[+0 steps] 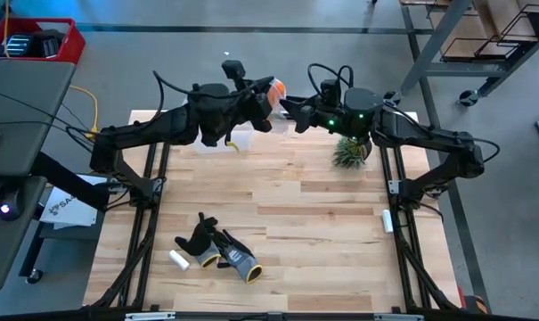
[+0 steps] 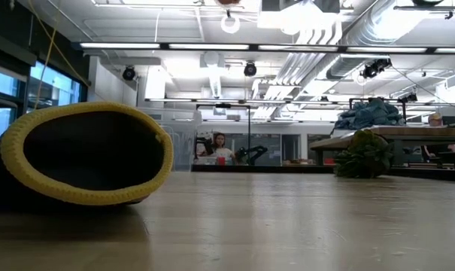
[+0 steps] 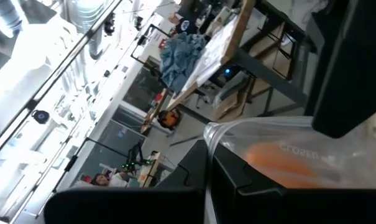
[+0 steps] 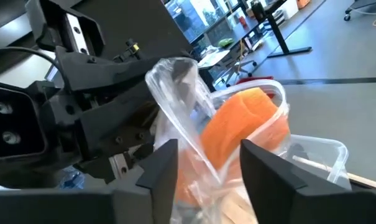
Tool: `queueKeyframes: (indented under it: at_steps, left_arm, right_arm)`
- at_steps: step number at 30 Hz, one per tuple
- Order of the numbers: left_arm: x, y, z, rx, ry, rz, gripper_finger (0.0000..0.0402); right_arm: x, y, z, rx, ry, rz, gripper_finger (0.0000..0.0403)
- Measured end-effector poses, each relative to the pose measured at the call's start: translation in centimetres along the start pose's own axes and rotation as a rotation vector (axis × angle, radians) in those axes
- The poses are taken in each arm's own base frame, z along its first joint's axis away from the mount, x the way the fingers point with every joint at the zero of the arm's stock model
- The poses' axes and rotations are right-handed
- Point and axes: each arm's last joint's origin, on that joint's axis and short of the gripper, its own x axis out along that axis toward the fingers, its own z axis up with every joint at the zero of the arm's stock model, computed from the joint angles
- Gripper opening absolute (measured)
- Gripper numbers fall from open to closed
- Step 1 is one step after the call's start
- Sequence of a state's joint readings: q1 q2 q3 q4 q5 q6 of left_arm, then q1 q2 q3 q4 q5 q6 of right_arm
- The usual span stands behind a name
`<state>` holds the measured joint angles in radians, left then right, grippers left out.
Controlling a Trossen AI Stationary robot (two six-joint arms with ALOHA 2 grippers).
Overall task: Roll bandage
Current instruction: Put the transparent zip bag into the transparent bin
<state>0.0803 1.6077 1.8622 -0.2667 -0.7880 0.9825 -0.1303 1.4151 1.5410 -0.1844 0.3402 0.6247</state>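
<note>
Bandage held in a clear bag between both grippers, above the far edge of the table.

From the high view, the bandage (image 1: 277, 88) is seen raised at the far middle, between the left gripper (image 1: 265, 103) and the right gripper (image 1: 291, 113); neither is clearly nearer. A green plant (image 1: 350, 152) lies to the right, gloves (image 1: 217, 250) and a white cylinder (image 1: 178, 259) close together at the near side. In the low view only a glove cuff (image 2: 84, 154) is shown close up. In the left wrist view, the plastic bag (image 3: 281, 149) is pinched by the fingers (orange inside). In the right wrist view, the bag is between the fingers, the bandage's long axis undecidable, plastic wrapped around it and in the way.
</note>
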Motion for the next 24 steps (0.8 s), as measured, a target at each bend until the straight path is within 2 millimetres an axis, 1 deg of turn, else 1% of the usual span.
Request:
queueKeyframes:
  at_steps: [3,5,11,15,20,24]
  left_arm:
    - [0.00,0.27,0.10,0.008,0.007,0.030,0.0000]
    - [-0.02,0.46,0.15,0.026,0.018,0.054,0.0000]
    - [-0.09,0.68,-0.01,0.022,0.072,0.091,0.0000]
    - [-0.13,0.61,0.10,-0.016,0.044,0.076,0.0000]
    - [-0.15,0.62,0.21,-0.064,0.021,0.069,0.0000]
    - [-0.07,0.80,0.34,-0.091,0.010,0.089,0.0000]
  right_arm:
    - [-0.01,-0.01,0.00,-0.005,0.001,-0.001,0.0142]
    - [-0.01,-0.07,-0.01,-0.006,-0.004,-0.015,0.0139]
    - [-0.62,-0.22,0.68,-0.007,-0.083,-0.095,0.0149]
    - [-0.54,-0.17,0.71,0.006,-0.086,-0.085,0.0159]
    - [-0.56,-0.04,0.67,0.018,-0.064,-0.047,0.0161]
    - [-0.51,-0.14,0.70,0.024,-0.065,-0.053,0.0161]
